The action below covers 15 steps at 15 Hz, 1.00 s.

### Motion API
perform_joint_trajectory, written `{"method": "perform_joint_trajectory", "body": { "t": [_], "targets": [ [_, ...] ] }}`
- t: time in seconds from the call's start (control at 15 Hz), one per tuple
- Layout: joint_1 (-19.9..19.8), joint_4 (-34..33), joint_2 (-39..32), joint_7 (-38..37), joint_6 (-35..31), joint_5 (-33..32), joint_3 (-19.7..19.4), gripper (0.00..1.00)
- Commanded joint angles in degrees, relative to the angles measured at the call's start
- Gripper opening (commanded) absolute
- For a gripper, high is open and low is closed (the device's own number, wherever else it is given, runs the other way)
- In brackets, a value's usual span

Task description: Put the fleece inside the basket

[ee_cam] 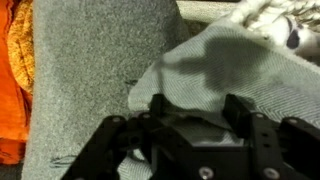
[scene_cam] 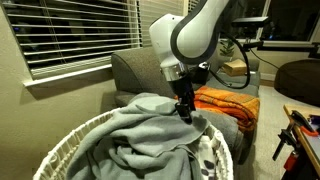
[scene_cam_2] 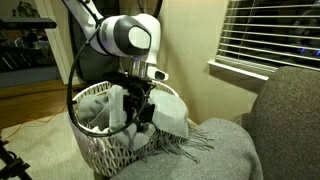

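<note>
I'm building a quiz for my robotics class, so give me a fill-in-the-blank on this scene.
The fleece is light ___. The woven basket holding it is ___. The blanket on the sofa is ___.
Missing words: grey; white; orange.

I am hanging my end effector (scene_cam: 185, 112) just over the fleece (scene_cam: 150, 125), which is lying partly in the basket (scene_cam: 70, 140) and spilling over its rim onto the sofa (scene_cam: 135, 70) seat beside it. A blanket (scene_cam: 225, 100) is lying on the sofa behind the fleece, and blinds (scene_cam: 70, 35) are hanging behind the sofa's back.
</note>
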State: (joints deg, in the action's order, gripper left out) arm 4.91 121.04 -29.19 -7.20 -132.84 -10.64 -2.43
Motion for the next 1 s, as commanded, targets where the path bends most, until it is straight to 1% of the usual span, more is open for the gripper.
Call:
{"method": "perform_joint_trajectory", "body": {
  "t": [0.0,0.2,0.33,0.4,0.93],
  "targets": [
    [-0.32,0.23,0.12,0.73,-0.39,0.4,0.42,0.35],
    [-0.6,-0.16,0.06,0.81,-0.19,0.38,0.33,0.17],
    [-0.54,-0.51,0.04,0.84,0.03,0.37,0.42,0.03],
    [-0.44,-0.67,0.1,0.85,0.16,0.36,0.61,0.01],
    [0.35,-3.88,0.44,1.29,1.2,0.43,2.45,0.01]
  ]
}}
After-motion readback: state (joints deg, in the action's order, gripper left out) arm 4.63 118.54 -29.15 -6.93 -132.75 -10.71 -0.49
